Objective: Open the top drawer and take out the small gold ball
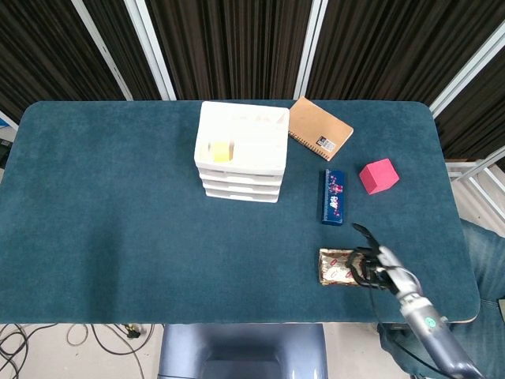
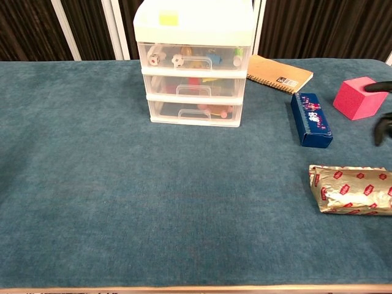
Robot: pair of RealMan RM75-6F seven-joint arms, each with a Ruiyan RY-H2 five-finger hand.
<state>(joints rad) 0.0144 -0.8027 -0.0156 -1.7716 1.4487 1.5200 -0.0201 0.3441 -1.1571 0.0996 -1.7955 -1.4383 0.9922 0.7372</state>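
Our right hand (image 1: 371, 260) hangs over the near right part of the desk (image 1: 118, 237), above the foil snack packet (image 1: 347, 267), its fingers spread and holding nothing; our left hand is out of both views. The drawer unit (image 1: 241, 162) stands toward the far edge, near the middle, and its top drawer (image 2: 193, 57) is fully closed. Through its clear front we see small objects, but we cannot tell which, if any, is the small gold ball.

We judge the risks to lie in the long reach ahead. The hand could sweep the packet or the blue box (image 1: 334, 197), which lies between it and the drawers. The unit looks light, so pulling the handle (image 2: 209, 60) with nothing bracing it may drag the whole stack forward rather than open the drawer. A sharp pull could send the contents rolling.
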